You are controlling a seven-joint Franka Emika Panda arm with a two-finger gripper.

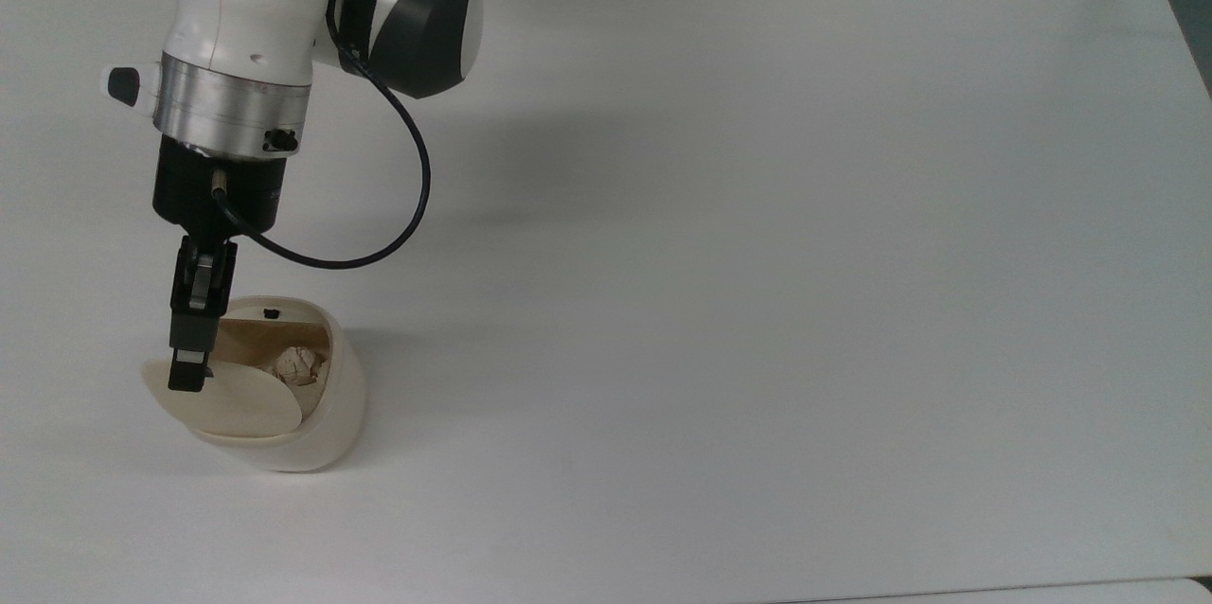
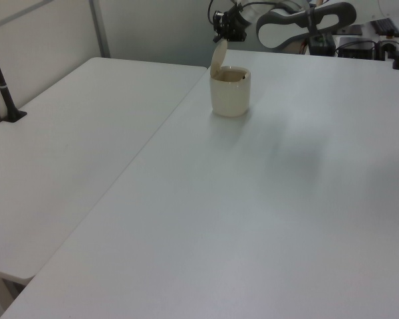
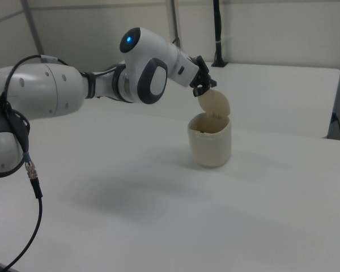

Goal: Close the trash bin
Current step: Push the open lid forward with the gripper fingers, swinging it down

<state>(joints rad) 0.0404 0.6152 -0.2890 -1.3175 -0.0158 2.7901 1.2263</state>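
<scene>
Sitting near one long edge of the white table (image 1: 757, 254), the trash bin (image 1: 327, 424) is at the top view's lower left, w/ wide bare tabletop on the top view's right of it. In the left view the bin (image 2: 230, 93) stands just beside the seam where a second table (image 2: 73, 153) butts up, toward the far end; bare surface runs from the bin to the near edge. A black clamp post (image 2: 3, 83) stands at the second table's outer edge, well apart from the bin.

Gripper (image 1: 187, 375) is over the raised lid (image 1: 241, 400), tip at the lid's upper edge; looks like contact, can't confirm. Fingers appear pressed together as one narrow black tip, nothing held between them. Black cable (image 1: 398, 178) loops off the wrist above the bin.

Top view looks into the bin: tan inside, crumpled paper wad (image 1: 296, 364), small black tab on the far rim. Right view shows the lid (image 3: 214, 102) standing up nearly vertical from the back rim of the bin (image 3: 209, 141), gripper (image 3: 203, 85) at its top edge, plus the arm's elbow w/ a blue light. Left view shows the lid (image 2: 217, 57) edge-on, tilted slightly off the body.

Bin: cream plastic, rounded body, flat oval lid, open.
</scene>
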